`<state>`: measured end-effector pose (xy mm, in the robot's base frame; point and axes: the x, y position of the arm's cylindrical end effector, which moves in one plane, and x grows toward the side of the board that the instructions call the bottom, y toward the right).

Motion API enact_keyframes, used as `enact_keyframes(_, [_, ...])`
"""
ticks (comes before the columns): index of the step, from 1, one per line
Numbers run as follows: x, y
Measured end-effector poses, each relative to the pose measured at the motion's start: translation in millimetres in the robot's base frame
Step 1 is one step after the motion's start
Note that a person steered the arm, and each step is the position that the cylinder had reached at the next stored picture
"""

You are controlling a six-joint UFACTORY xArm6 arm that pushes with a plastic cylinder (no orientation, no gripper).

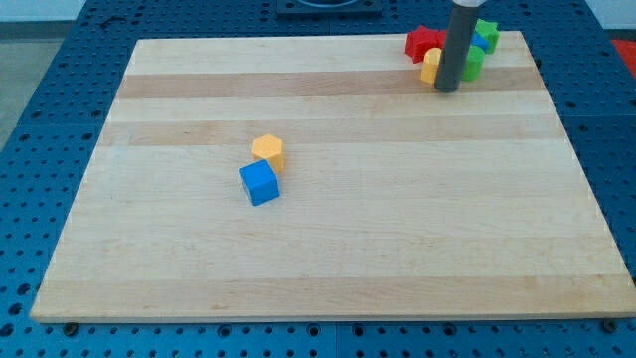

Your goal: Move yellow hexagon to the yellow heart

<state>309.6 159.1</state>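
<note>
The yellow hexagon [268, 150] lies left of the board's middle, touching a blue cube [260, 183] just below it. The yellow heart [430, 65] is at the view's top right, partly hidden behind my rod. My tip [447, 89] rests on the board right beside the yellow heart, at its lower right, far to the right and above the yellow hexagon.
A cluster of blocks sits at the top right: a red block [423, 43], a green block [474, 62] and a blue and green block [487, 35] behind the rod. The wooden board [328, 249] lies on a blue pegboard table.
</note>
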Motion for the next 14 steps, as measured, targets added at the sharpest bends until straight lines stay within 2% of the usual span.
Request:
enact_keyframes(3, [-25.3,0.6])
enact_keyframes(4, [-22.3,6.1])
enact_keyframes(5, [14.8,-2.5])
enact_keyframes(8, [36.7,-159.1])
enact_keyframes(10, [64.3,-241.5])
enact_keyframes(12, [131.5,-259.8])
enact_keyframes(14, [160.9,-278.7])
